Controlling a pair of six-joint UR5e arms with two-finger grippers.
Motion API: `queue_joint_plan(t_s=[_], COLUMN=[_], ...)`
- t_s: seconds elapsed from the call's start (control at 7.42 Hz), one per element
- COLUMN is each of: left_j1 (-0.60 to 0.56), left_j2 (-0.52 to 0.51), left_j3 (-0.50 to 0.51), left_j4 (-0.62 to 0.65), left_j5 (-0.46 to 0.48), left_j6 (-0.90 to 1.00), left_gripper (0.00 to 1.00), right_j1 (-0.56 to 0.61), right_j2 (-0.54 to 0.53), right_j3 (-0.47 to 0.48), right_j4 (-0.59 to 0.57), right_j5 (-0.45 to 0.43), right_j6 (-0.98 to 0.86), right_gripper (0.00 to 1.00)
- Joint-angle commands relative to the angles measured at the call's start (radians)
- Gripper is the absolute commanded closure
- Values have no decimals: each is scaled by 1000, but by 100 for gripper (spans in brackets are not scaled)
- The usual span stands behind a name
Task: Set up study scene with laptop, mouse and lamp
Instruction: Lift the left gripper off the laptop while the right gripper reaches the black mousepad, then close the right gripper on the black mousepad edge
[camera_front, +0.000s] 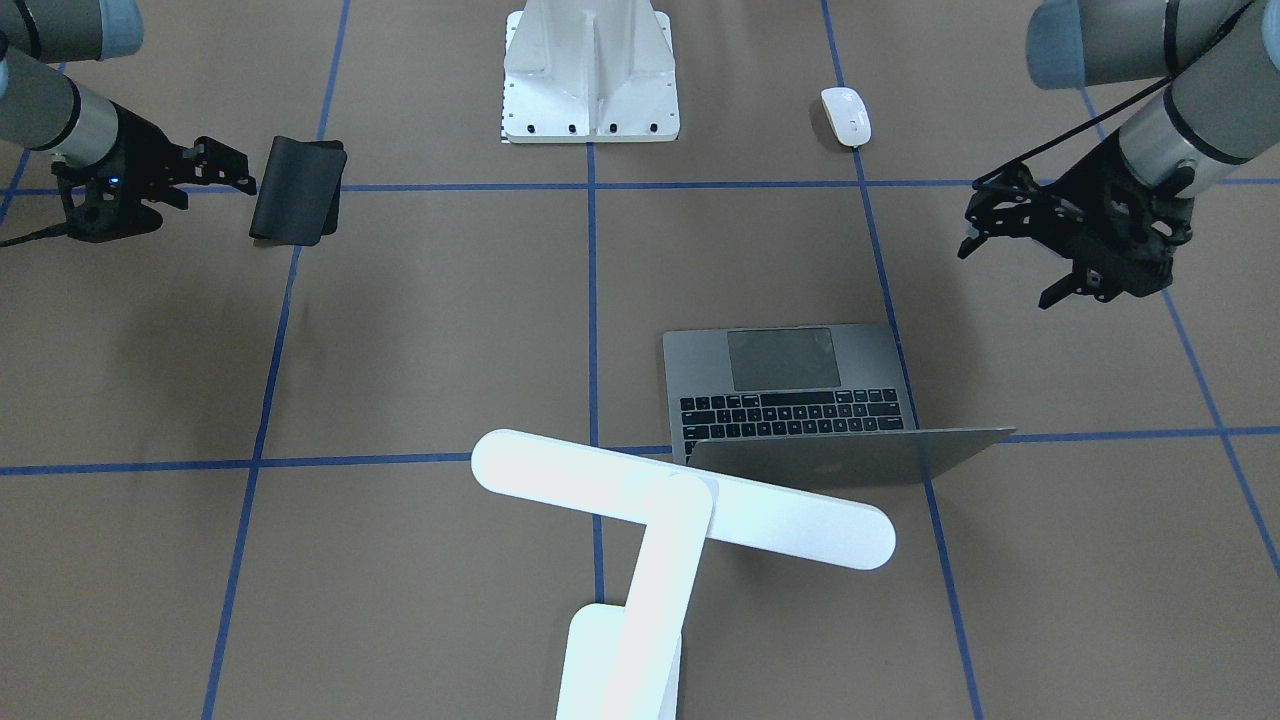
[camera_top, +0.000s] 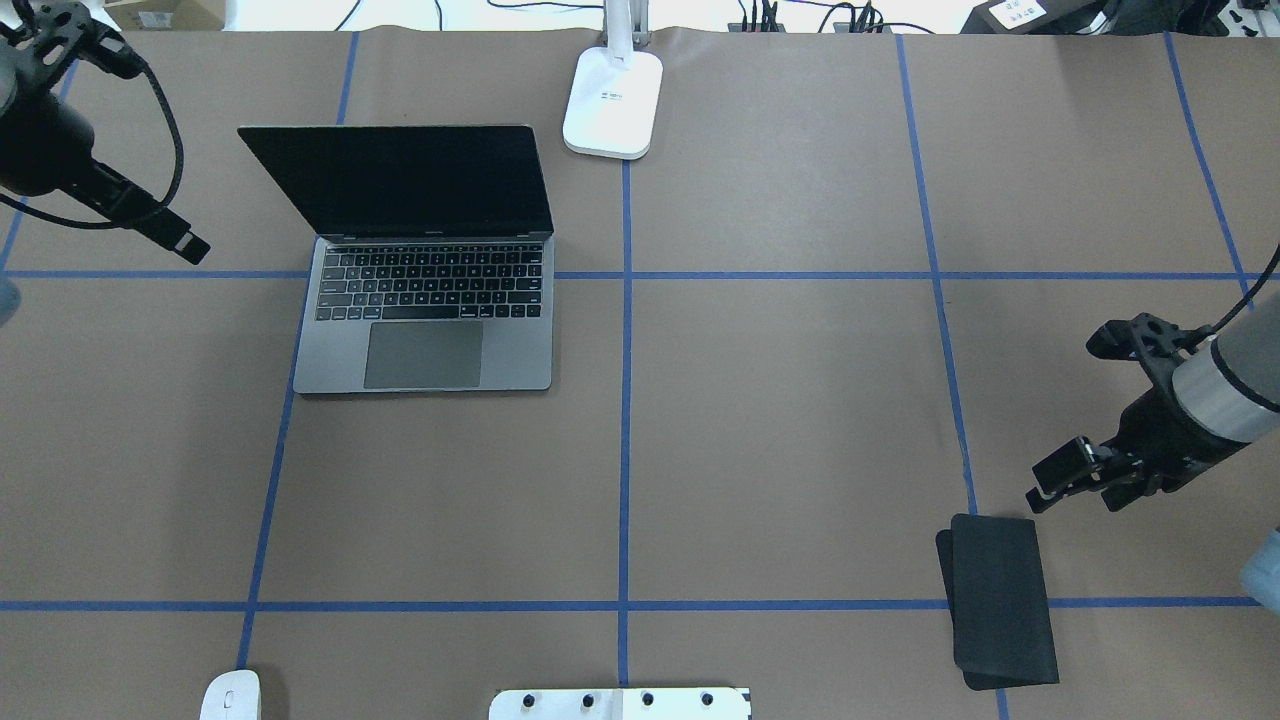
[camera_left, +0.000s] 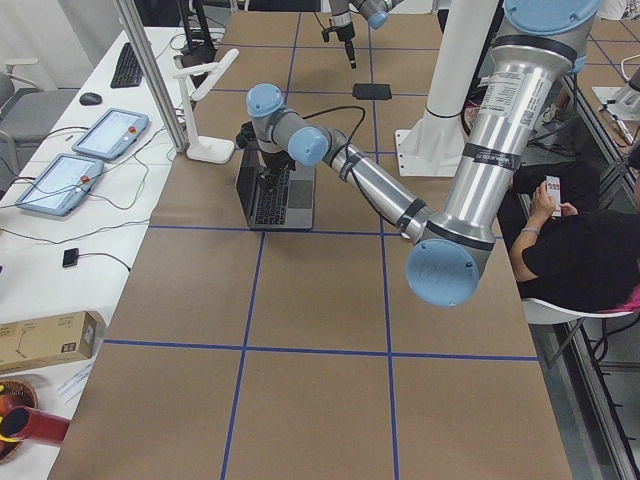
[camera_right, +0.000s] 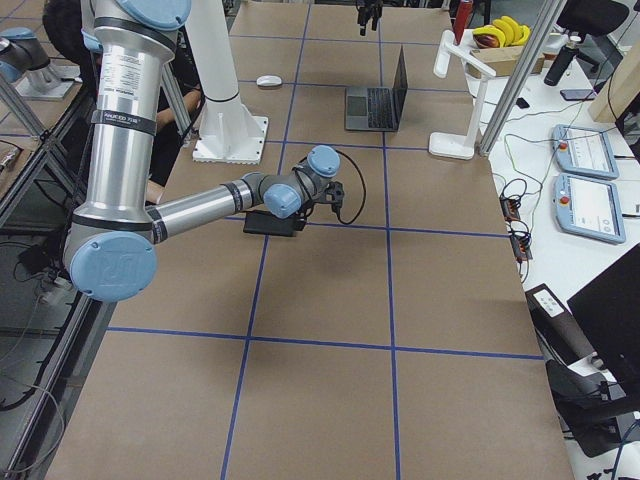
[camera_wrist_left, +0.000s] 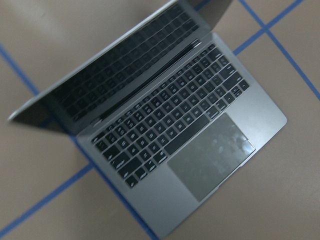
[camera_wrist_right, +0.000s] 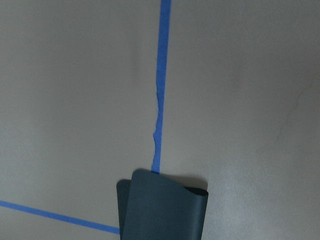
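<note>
Nearest the robot's base, the mouse (camera_front: 846, 115) lay on the worktop (camera_top: 780, 400) near the white bolted pedestal (camera_front: 590, 90). It was on my left arm's side, well apart from the other task items. On the opposite side, the right claw (camera_front: 235, 172) hung just beside the folded black pad (camera_front: 297, 190), jaws wide open with nothing between them.

I judged the pad to be the step in hand. To do it well, I'd come in low at the edge facing the claw and pinch both folded layers so they lift as 1 piece. Then I'd carry it towards the laptop.

Farther out, the laptop (camera_top: 425, 320) stood open with its keyboard towards the robot. The left claw (camera_front: 1003, 275) hovered near it, jaws spread wide and empty. Farthest, the lamp (camera_front: 680, 500) stood just beside the lid's far corner.

The overhead view cut off the lamp above its base and part of the mouse. From the front, the lamp's bar head hid a corner of the lid. Neither wrist view showed fingers, and the left one was blurred. I couldn't tell whether the lamp was lit.
</note>
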Motion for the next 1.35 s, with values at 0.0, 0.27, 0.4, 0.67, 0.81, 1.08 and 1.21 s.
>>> queue_joint_plan(t_s=[0.0,0.27,0.4,0.67,0.81,1.08,1.21], left_j1=[-9,-7,-7,-6,-6,-6,-6], left_j2=[74,104,105,139,147,147,147], left_j3=[-5,-5,-5,1,3,3,1], left_j4=[-15,-53,-55,-114,-130,-132,-132], left_j5=[-4,-3,-3,3,5,19,20], left_j6=[-33,-30,-27,-27,-26,-23,-23], left_gripper=[0,0,0,0,0,0,0], right_j1=[-85,-143,-159,-173,-173,-174,-177], right_j2=[-14,-9,-6,2,2,0,0], right_j3=[-4,-30,-48,-68,-68,-70,-71], right_j4=[10,10,8,8,8,5,2], right_j5=[-16,-24,-24,-24,-18,-13,-15], right_j6=[19,17,13,10,8,6,6], right_gripper=[1,1,1,5,18,26,26])
